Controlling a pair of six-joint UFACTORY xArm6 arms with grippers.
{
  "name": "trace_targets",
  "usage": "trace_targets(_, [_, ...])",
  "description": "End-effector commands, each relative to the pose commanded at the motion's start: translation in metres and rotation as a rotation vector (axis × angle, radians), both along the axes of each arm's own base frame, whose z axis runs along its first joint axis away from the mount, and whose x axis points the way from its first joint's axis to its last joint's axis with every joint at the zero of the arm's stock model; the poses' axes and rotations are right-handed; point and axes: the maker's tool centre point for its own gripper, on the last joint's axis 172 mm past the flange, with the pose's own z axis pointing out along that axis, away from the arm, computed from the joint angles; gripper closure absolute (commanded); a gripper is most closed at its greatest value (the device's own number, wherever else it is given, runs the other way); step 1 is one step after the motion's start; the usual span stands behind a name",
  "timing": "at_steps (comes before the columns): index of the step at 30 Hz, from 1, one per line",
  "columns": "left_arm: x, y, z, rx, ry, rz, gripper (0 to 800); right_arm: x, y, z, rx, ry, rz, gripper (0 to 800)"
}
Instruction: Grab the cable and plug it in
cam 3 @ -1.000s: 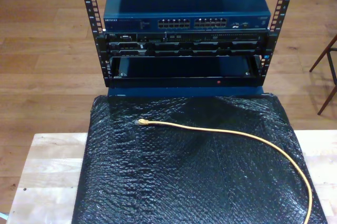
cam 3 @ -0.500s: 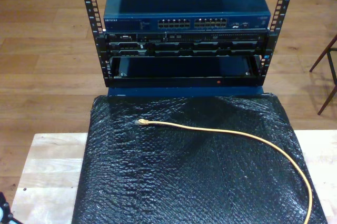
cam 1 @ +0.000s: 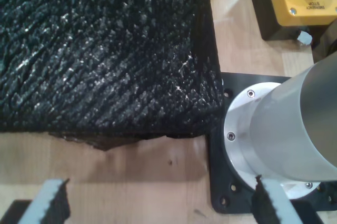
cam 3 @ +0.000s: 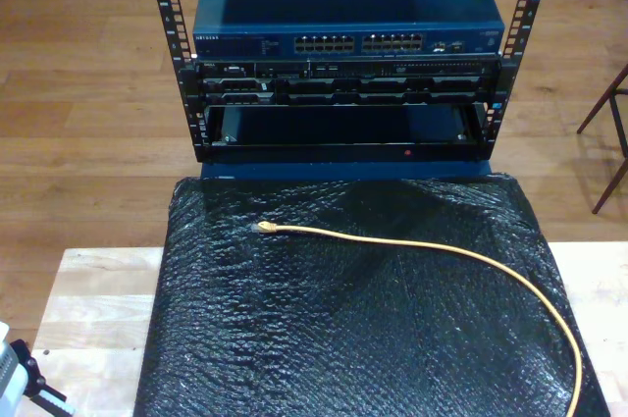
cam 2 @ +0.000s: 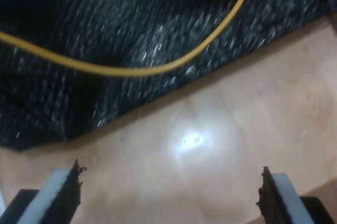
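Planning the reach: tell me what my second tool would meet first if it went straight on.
Probably the bare wooden table, just short of the black mat and cable; depth is unclear.

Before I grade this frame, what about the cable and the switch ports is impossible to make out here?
- Cable: its far end is cut off by the exterior view's bottom edge.
- Plug: too small in the exterior view to read its latch side.
- Switch: its ports are too small to tell which are free.
- Second wrist view: motion blur smears the cable.
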Motion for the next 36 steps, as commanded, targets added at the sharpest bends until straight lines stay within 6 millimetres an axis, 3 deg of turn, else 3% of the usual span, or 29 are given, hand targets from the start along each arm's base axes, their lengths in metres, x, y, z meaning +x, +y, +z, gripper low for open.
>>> trace_targets(10, [0.01, -0.013, 0.002, 0.007, 0.02, 0.01, 0, 0.029, 0.036, -0.002, 0.056, 0.051, 0.071, 4])
trace_targets(16, [0.025, -0.026, 0.006, -0.03, -0.015, 0.031, 0, 0.056, 0.064, 0.019, 0.16, -0.025, 0.053, 4])
trace_targets(24, [0.029, -0.031, 0.005, -0.022, -0.001, 0.04, 0, 0.074, 0.096, 0.03, 0.155, -0.022, 0.105, 4])
trace_targets(36, [0.03, -0.03, 0.003, -0.02, -0.002, 0.043, 0, 0.105, 0.149, 0.016, 0.117, 0.005, 0.146, 4])
